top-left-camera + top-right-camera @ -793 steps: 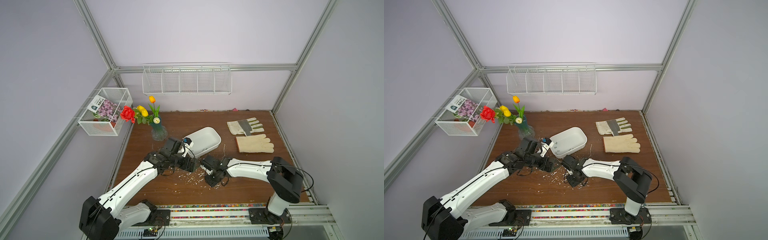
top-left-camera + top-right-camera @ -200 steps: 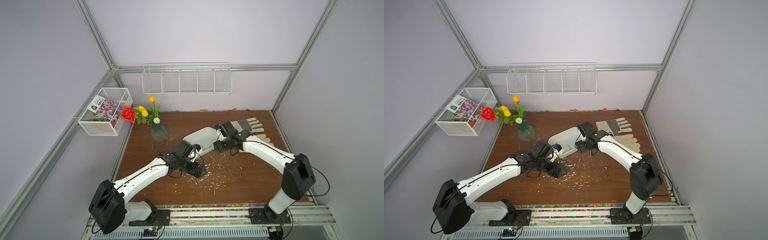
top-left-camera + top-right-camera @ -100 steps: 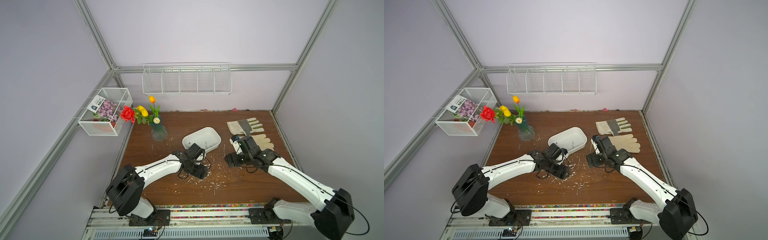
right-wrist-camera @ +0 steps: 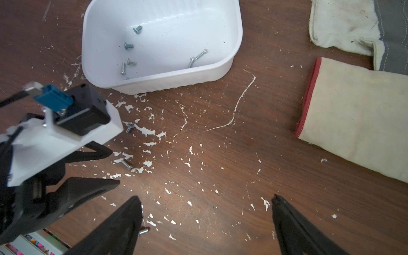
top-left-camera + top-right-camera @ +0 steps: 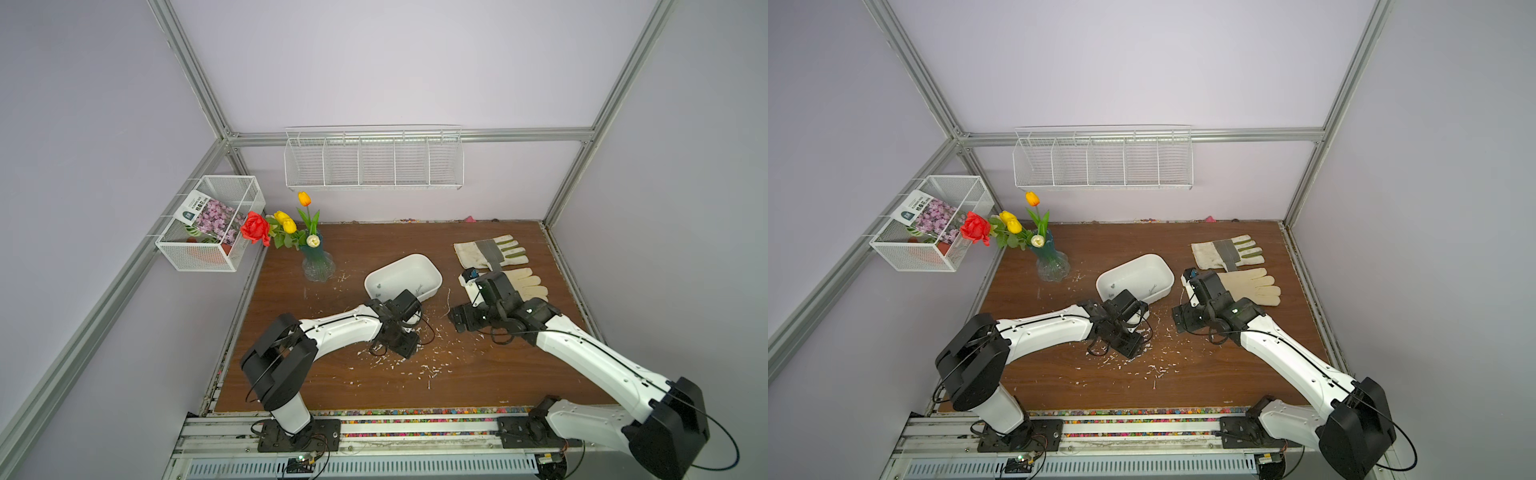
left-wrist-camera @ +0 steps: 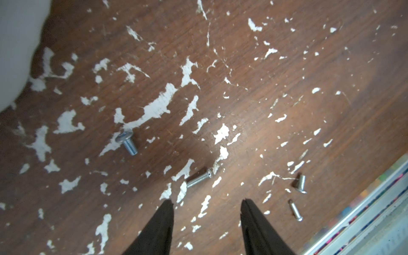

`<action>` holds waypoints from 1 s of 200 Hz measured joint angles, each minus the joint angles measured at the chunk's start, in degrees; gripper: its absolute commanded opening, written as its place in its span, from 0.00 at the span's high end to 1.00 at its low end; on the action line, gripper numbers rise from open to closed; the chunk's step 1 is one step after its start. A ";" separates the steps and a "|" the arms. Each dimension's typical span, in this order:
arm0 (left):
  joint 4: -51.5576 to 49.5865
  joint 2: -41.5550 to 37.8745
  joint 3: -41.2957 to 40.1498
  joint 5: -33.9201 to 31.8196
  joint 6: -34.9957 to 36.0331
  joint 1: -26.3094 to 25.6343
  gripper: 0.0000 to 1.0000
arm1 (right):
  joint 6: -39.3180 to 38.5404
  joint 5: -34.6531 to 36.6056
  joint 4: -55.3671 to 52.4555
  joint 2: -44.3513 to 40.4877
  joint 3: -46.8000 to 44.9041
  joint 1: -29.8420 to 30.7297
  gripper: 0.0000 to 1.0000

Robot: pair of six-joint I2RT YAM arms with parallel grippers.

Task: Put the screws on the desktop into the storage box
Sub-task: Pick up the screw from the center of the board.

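A white rectangular plastic storage box [image 4: 176, 82] with ribbed outer sides sits on the dark-brown wood-grain surface [image 5: 490, 370], which is flecked with white chips. Several small silvery metal screws [image 4: 128, 46] lie inside the box, most of them toward one end. Two long ones [image 4: 197, 57] lie by the long front wall, nearer the other end.

More screws lie on the surface just outside the box's long front wall. The left pincer [image 6: 206, 204] hangs low over this patch, its black jaws spread with nothing between them. A long screw [image 6: 198, 178] lies just ahead of its tips, and a short round-headed screw [image 6: 127, 141] lies nearer the box. Two more [image 6: 300, 183] lie farther from the box.

The right pincer [image 4: 206, 198] is spread wide and empty. It is near the box, on the side where a cream fabric glove with a red cuff [image 4: 353, 123] lies flat.
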 measured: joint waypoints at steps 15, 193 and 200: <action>0.02 0.76 0.33 -0.31 0.63 0.00 0.48 | 0.00 0.00 0.02 0.00 -0.04 0.00 0.06; -0.50 7.54 4.96 -4.79 5.33 -2.43 0.61 | 0.00 -0.83 0.39 0.00 -0.07 0.00 0.06; -0.50 7.63 4.98 -5.03 5.46 -2.56 0.61 | 0.00 -0.83 0.39 0.00 -0.07 0.00 0.06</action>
